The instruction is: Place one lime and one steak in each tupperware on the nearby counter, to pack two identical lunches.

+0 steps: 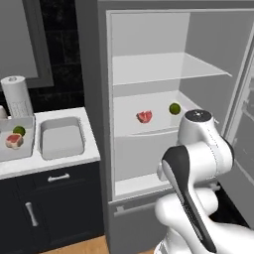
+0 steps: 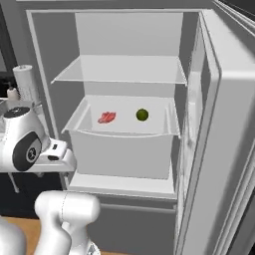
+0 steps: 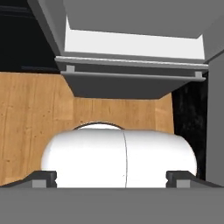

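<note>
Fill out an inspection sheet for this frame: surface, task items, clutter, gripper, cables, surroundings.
Surface: white counter over dark cabinets, left of the open fridge.
Task items: one tupperware holds a lime and a steak; the second tupperware is empty. Another steak and lime lie apart on the fridge shelf.
Clutter: paper towel roll at the counter's back.
Gripper: fingertips spread wide at the hand view's bottom, holding nothing.
Cables: nothing seen.
Surroundings: wooden floor.
</note>
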### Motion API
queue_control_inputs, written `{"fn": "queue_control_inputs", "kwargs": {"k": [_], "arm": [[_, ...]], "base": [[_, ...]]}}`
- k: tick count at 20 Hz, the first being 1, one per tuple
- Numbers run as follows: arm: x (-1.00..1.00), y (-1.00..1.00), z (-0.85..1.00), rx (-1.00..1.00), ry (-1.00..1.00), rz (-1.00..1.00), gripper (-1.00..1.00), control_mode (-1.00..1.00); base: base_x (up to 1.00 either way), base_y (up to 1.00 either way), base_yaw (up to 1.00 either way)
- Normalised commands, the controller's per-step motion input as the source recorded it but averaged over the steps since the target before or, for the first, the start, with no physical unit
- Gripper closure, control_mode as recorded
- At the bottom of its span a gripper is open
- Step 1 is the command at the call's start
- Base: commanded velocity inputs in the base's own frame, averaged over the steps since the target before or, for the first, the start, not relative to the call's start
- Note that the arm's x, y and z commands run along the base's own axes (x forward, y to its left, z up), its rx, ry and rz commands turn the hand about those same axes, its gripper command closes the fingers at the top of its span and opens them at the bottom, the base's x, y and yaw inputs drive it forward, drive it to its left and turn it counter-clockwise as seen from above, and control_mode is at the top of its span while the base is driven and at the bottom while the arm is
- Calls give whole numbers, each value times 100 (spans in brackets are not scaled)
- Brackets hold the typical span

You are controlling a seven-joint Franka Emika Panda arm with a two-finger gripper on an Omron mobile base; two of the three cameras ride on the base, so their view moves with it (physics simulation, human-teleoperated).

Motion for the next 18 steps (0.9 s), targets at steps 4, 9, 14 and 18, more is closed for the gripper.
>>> {"fn": "queue_control_inputs", "kwargs": {"k": [4,9,14,18], "arm": [[0,0,0,0,0,0,-100,100],[0,0,0,0,0,0,-100,100],[18,0,-7,0,0,0,-100,-100],[34,1,-20,0,-8,0,-100,-100]], "base": [[55,-57,0],[71,-29,0],[39,-5,0],[0,0,0]]}}
